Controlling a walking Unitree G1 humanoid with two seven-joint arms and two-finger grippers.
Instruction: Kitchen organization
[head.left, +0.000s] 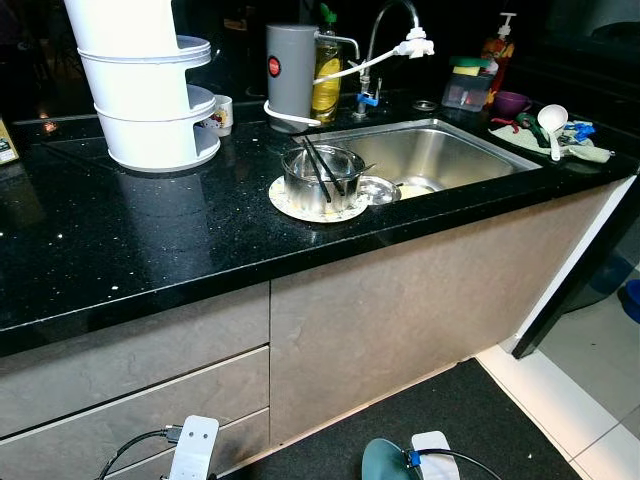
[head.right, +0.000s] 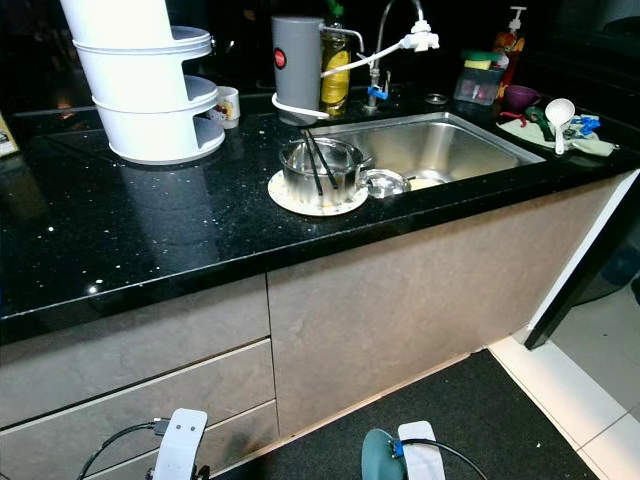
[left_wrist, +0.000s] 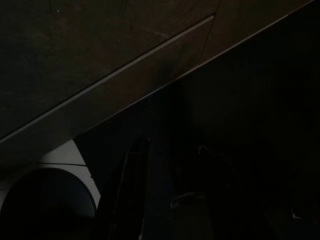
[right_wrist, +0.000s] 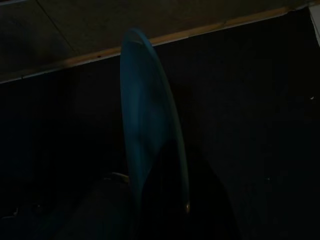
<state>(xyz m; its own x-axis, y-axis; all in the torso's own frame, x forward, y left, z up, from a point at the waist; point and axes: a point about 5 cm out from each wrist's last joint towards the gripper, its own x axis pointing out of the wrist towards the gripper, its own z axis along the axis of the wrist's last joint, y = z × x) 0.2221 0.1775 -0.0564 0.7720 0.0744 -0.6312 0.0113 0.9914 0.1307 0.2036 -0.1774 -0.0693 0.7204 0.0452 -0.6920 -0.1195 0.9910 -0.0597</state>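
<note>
Black tabletop (head.left: 120, 240) holds a steel pot (head.left: 322, 178) with black chopsticks (head.left: 318, 165) on a plate (head.left: 300, 208) at the sink's (head.left: 440, 150) left edge; white tiered rack (head.left: 150, 90) far left, grey canister (head.left: 290, 75) behind the pot; right end effector (right_wrist: 165, 200) hangs low near the floor mat (head.left: 470, 420), clamped on a teal plate (right_wrist: 150, 135) held edge-on; left end effector (left_wrist: 135, 200) hangs idle, too dark, grip state cannot tell.
</note>
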